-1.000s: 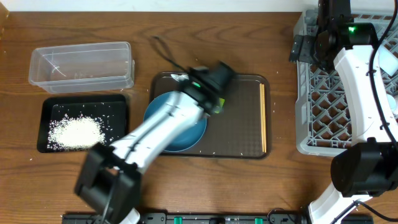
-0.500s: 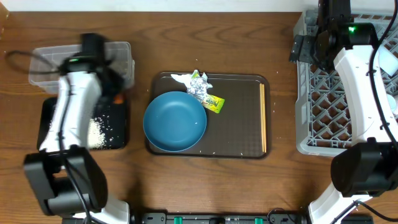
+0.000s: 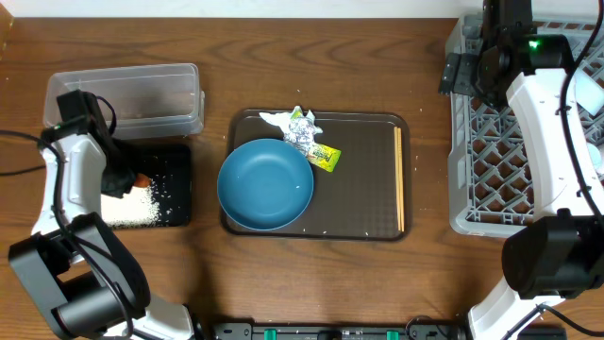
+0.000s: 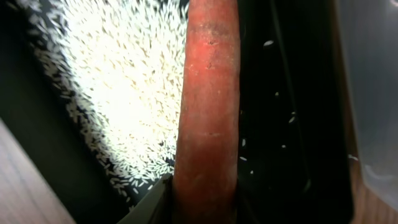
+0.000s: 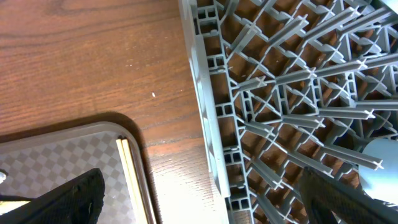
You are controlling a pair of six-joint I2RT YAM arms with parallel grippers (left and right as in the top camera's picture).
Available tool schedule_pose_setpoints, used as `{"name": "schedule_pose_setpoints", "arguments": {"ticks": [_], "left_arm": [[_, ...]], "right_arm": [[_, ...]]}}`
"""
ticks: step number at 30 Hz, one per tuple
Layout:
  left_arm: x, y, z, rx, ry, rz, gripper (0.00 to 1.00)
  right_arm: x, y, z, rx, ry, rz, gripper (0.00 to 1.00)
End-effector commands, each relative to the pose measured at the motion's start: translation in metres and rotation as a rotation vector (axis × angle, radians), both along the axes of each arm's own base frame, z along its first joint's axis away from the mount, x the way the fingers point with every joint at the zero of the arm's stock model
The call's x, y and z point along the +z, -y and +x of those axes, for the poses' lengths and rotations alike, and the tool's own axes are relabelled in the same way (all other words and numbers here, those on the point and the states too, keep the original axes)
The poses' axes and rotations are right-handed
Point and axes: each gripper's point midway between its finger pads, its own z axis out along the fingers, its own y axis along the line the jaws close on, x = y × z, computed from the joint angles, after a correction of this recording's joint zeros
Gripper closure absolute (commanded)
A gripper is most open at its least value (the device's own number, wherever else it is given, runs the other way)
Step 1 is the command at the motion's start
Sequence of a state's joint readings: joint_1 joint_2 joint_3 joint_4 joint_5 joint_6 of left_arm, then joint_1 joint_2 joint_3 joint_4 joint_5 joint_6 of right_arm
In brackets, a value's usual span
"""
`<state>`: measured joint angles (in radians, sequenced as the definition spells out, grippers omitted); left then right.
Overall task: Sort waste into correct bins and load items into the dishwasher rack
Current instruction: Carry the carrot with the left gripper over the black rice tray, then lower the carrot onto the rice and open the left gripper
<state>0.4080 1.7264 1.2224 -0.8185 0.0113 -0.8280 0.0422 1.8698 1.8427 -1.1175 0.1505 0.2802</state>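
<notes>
My left gripper (image 3: 128,178) is shut on the small orange carrot stick (image 3: 141,179) and holds it just over the black tray (image 3: 175,215). In the left wrist view the carrot stick (image 4: 208,106) runs up from the jaws (image 4: 205,202) above the loose white rice (image 4: 124,81). The clear tub (image 3: 123,94) stands behind the tray. The dark-blue bowl (image 3: 266,185), crumpled foil (image 3: 296,126), yellow-green wrapper (image 3: 325,157) and chopsticks (image 3: 398,179) lie on the brown serving tray. My right gripper (image 3: 462,74) is open and empty over the left edge of the grey rack (image 3: 514,142).
The brown serving tray (image 3: 363,203) sits mid-table. In the right wrist view the rack wall (image 5: 211,124) runs beside bare wood, with the chopsticks (image 5: 127,171) at the tray's right edge. A pale round item (image 5: 380,152) sits inside the rack.
My left arm has swung from the brown tray across to the black tray with the carrot stick in it. The foil and wrapper now show. The right arm has not moved.
</notes>
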Motion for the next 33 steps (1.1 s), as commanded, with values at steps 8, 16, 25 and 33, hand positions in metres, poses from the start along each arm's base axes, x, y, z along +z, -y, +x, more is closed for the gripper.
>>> {"name": "schedule_pose_setpoints", "arguments": {"ticks": [8,16,25,33], "left_arm": [[-0.025,0.008,-0.018,0.045,-0.047,-0.032,0.53],[-0.020,0.026,-0.007,-0.037,0.008,-0.129,0.53],[0.045,0.042,0.003,-0.197,0.194,-0.079,0.53],[0.119,0.113,0.007,-0.572,0.395,0.036,0.28]], "right_arm": [[0.000,0.002,-0.001,0.003,-0.002,-0.009,0.01],[0.000,0.002,-0.001,0.003,-0.002,-0.009,0.01],[0.000,0.001,-0.001,0.004,-0.002,-0.009,0.01],[0.000,-0.002,-0.001,0.011,-0.002,-0.009,0.01]]}}
